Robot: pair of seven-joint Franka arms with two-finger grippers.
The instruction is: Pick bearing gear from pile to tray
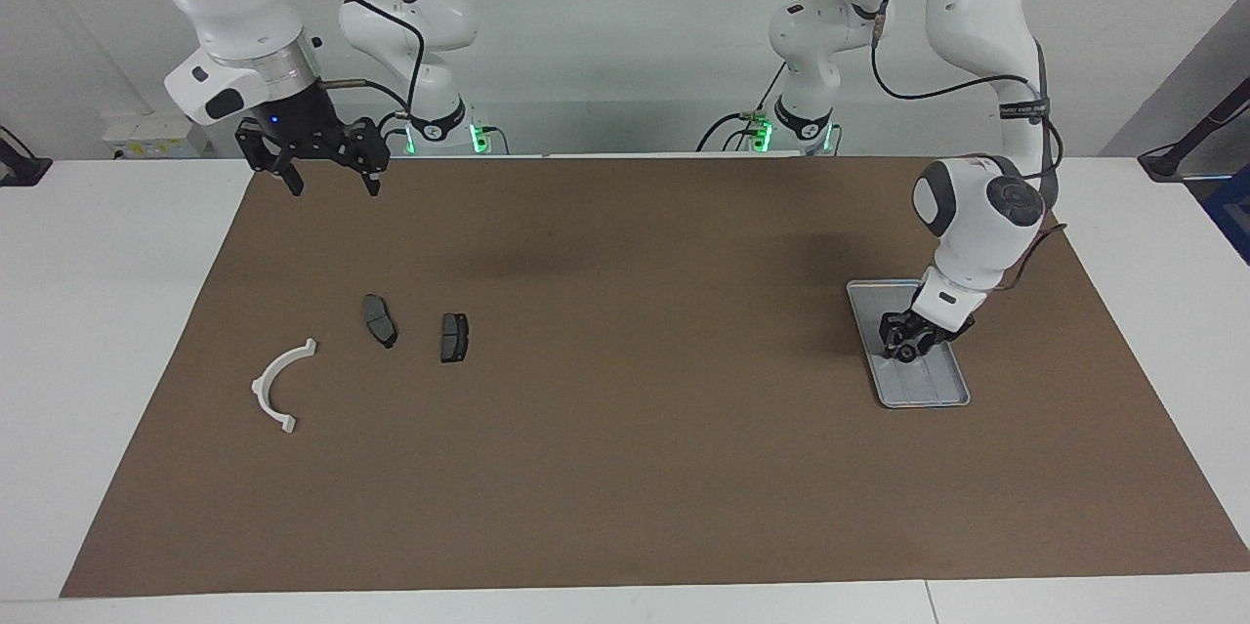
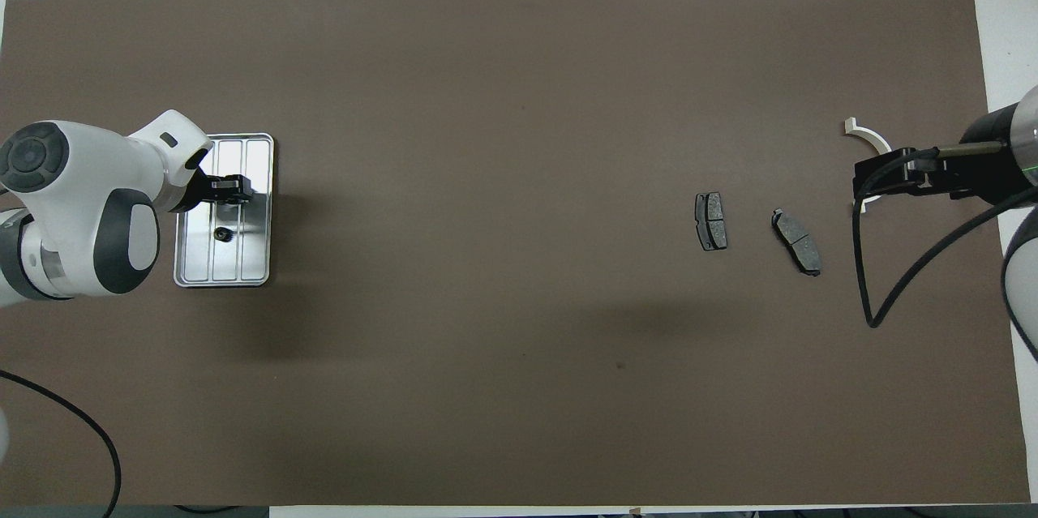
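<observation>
The silver tray [image 1: 930,386] lies on the brown mat toward the left arm's end, also in the overhead view [image 2: 253,259]. A small black round bearing gear [image 2: 220,234] lies in it, free of the fingers. My left gripper [image 1: 904,347] is low over the tray, open and empty, also seen from overhead [image 2: 233,189]. The pile is toward the right arm's end: two dark brake pads [image 1: 379,319] [image 1: 454,337] and a white arc bracket [image 1: 278,380]. My right gripper [image 1: 332,183] is open and empty, raised, waiting.
From overhead the brake pads [image 2: 711,232] [image 2: 797,241] lie side by side, and the right gripper [image 2: 872,177] covers part of the white arc bracket [image 2: 869,136]. The brown mat [image 1: 625,429] covers most of the white table.
</observation>
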